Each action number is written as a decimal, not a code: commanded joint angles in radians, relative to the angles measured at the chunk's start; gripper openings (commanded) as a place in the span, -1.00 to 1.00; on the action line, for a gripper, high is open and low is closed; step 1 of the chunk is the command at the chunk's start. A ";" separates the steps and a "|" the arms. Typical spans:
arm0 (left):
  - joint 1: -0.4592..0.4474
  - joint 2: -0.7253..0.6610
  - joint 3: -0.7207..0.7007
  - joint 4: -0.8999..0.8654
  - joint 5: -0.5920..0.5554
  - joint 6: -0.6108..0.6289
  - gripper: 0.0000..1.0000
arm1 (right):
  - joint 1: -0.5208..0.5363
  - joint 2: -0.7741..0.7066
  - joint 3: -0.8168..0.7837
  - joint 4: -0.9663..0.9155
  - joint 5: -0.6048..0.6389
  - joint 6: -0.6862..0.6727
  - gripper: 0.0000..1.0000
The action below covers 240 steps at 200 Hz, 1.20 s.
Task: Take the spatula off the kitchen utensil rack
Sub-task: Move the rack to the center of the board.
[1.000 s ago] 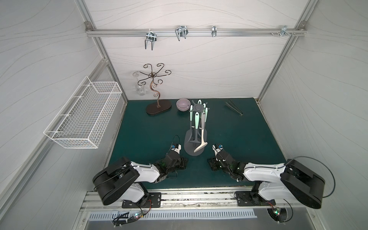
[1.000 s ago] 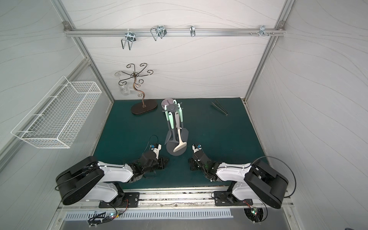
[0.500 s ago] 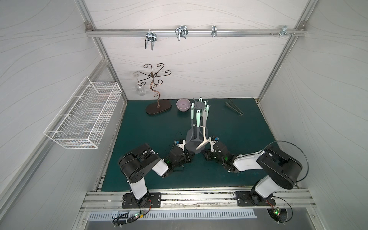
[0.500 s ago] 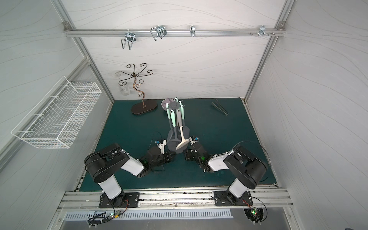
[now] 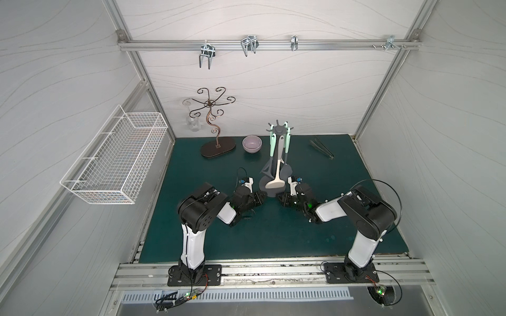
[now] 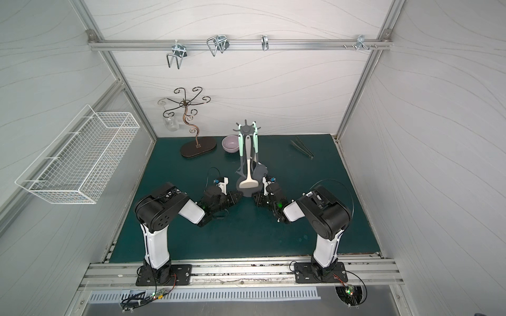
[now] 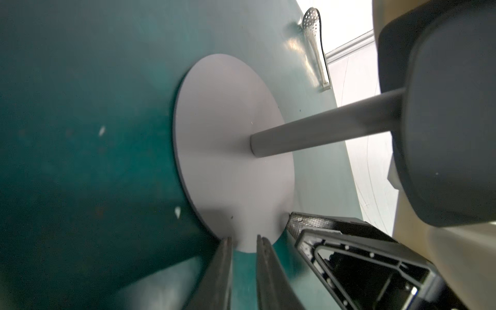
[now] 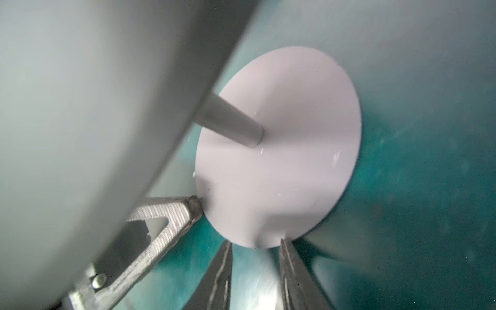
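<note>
While cream spatula (image 5: 274, 183) hangs on rack (image 5: 278, 131), L claw (image 7: 243, 240) & R claw (image 8: 255, 243), each slightly parted & empty, touch base rim.

Teal worktop (image 5: 273, 232), grey rack (image 5: 278, 129), pale extras.
Rack matte dark grey; its hanging handles (image 5: 272, 142) look mint green; bowl (image 5: 252, 144) lilac; scrolled stand (image 5: 218, 147) bronze; basket (image 5: 115, 164) white wire grid; walls (image 5: 273, 82) white with faint wavy lines.

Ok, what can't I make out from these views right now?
Top views: which crown hook of the matte dark grey utensil rack holds the cream-headed spatula; too small, handles overlap.
Left wrist: blurred dark utensil head hides the upper pole.
Right wrist: blurred pale grey surface hides it too.
</note>
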 commanded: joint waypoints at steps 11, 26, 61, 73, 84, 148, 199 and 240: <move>0.035 0.092 0.089 -0.086 0.023 0.023 -0.58 | -0.046 0.064 0.054 -0.074 -0.016 -0.038 -0.34; 0.046 0.115 0.124 -0.094 0.032 0.026 -0.58 | -0.063 0.087 0.079 -0.083 -0.027 -0.045 -0.34; 0.076 0.159 0.178 -0.115 0.045 0.028 -0.58 | -0.082 0.136 0.125 -0.096 -0.047 -0.058 -0.34; 0.086 0.174 0.182 -0.104 0.050 0.018 -0.57 | -0.082 0.146 0.138 -0.108 -0.050 -0.063 -0.32; 0.095 0.183 0.181 -0.091 0.055 0.011 -0.57 | -0.082 0.154 0.143 -0.113 -0.052 -0.066 -0.32; 0.128 0.083 0.079 -0.076 0.094 0.032 -0.44 | -0.087 0.007 0.096 -0.246 -0.029 -0.102 0.27; 0.144 -0.167 -0.011 -0.269 0.074 0.133 -0.26 | -0.089 -0.261 0.064 -0.539 0.046 -0.190 0.49; 0.170 -0.461 0.035 -0.702 -0.029 0.282 -0.18 | -0.097 -0.644 -0.049 -0.711 0.148 -0.315 0.45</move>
